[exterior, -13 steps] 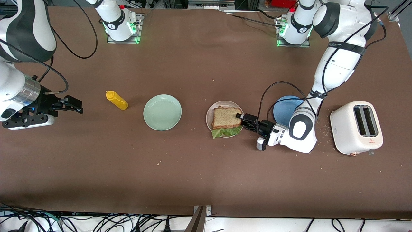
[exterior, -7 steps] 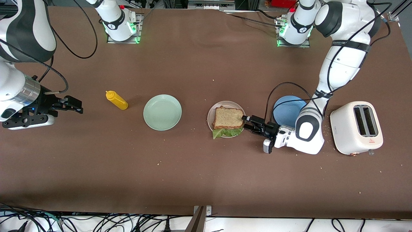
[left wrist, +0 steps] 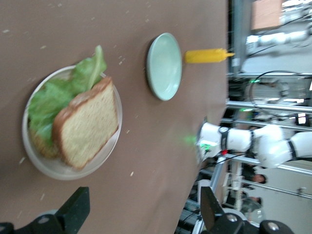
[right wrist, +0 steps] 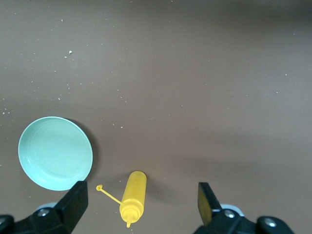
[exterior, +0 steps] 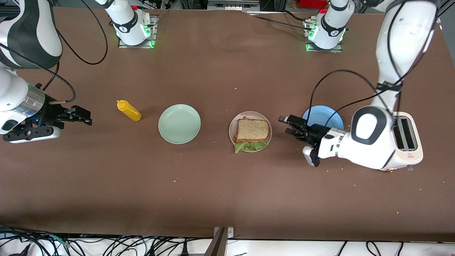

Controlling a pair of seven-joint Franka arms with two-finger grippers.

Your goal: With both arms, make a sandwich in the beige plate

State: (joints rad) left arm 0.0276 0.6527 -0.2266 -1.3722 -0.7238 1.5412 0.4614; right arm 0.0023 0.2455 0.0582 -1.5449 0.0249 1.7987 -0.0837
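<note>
The sandwich [exterior: 251,132] is seen resting in the beige plate [exterior: 267,125] mid-bench, the empty left pincer [exterior: 288,125] spread wide beside it, well above the bench, and the right pincer [exterior: 79,116] waiting wide near its own end.

Two large white robot arms, glossy rounded shells, black bands at joints; left arm [exterior: 369,142] with grey-edged oval white cap on bulbous wrist link, black strap round forearm, loose black cables looping alongside; right arm [exterior: 21,39] with broad black sections, brushed silver metal ring at wrist, black cable arcing off; both white conical bases on metal plates, glowing green lights, small red button beside each; left black two-finger gripper [exterior: 288,125], white camera block; right black two-finger gripper [exterior: 83,116], same build
</note>
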